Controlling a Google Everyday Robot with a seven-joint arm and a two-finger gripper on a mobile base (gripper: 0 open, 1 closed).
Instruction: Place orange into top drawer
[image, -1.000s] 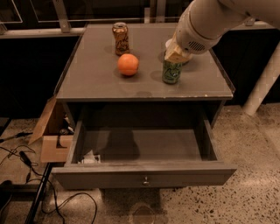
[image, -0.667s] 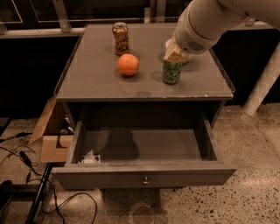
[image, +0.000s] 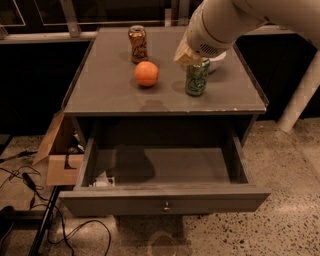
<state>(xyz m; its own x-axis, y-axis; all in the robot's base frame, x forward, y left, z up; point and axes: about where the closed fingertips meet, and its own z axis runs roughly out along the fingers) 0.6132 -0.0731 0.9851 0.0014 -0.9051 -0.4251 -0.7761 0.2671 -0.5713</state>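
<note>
The orange (image: 146, 73) rests on the grey cabinet top (image: 115, 95), left of centre. The top drawer (image: 165, 200) is pulled wide open below, with its flat front panel and small round knob (image: 166, 206) towards me. My gripper (image: 186, 56) is at the end of the pale arm that reaches in from the upper right. It hangs above the cabinet top, just over a green can (image: 196, 78) and a little to the right of the orange, apart from it.
An orange-brown patterned can (image: 138, 44) stands behind the orange. A white bowl (image: 218, 61) sits behind the green can. A small white item (image: 104, 181) lies in the drawer's left front corner. A cardboard box (image: 57, 150) and cables (image: 30, 185) lie on the floor at left.
The arm's end has shifted a little left, from right above the green can towards the orange. The orange, the cans and the drawer have not moved.
</note>
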